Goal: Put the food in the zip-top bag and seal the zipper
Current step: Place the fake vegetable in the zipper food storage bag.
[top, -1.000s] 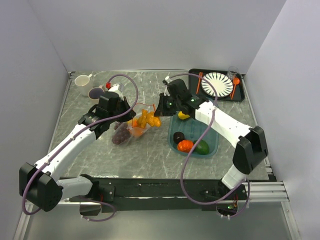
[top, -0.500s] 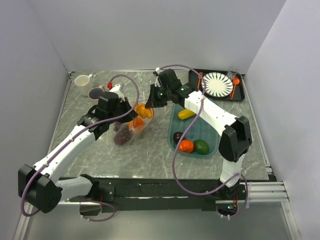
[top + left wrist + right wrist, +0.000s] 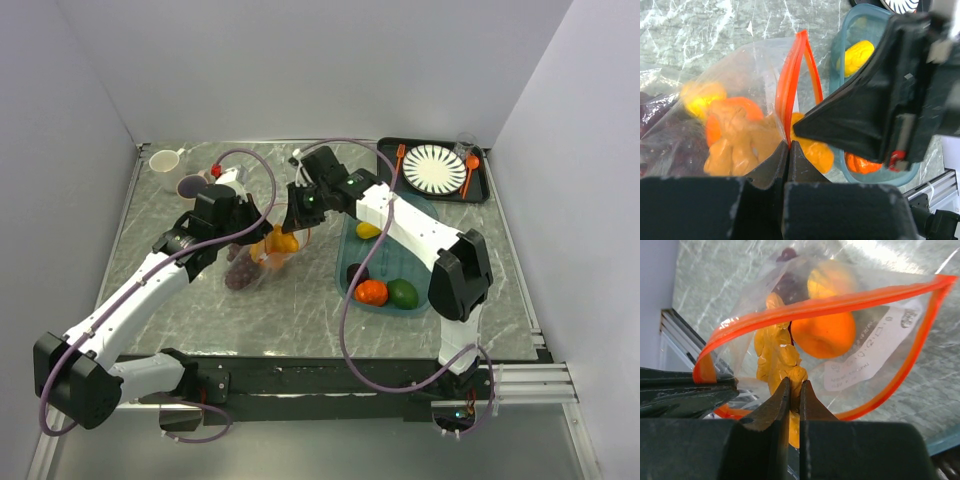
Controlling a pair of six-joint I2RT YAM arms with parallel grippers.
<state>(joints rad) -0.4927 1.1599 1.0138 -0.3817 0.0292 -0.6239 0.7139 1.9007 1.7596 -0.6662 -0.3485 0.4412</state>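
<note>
Right wrist view: right gripper (image 3: 795,384) nearly closed, pinching a knobbly yellow food piece (image 3: 774,352) in the mouth of the zip-top bag (image 3: 760,295). Left gripper (image 3: 788,147) clamped tight on the zipper (image 3: 790,90). Beyond, teal tray (image 3: 430,292) holds loose fruit (image 3: 372,291).

Left gripper (image 3: 252,236) and right gripper (image 3: 289,222) meet at the zip-top bag (image 3: 262,258) — food (image 3: 403,293) lies in the teal tray (image 3: 427,283)

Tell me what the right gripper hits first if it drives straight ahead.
Holding a yellow food piece, the right gripper points into the open bag; likely first contact is the orange fruit inside, though depth is unclear.
</note>
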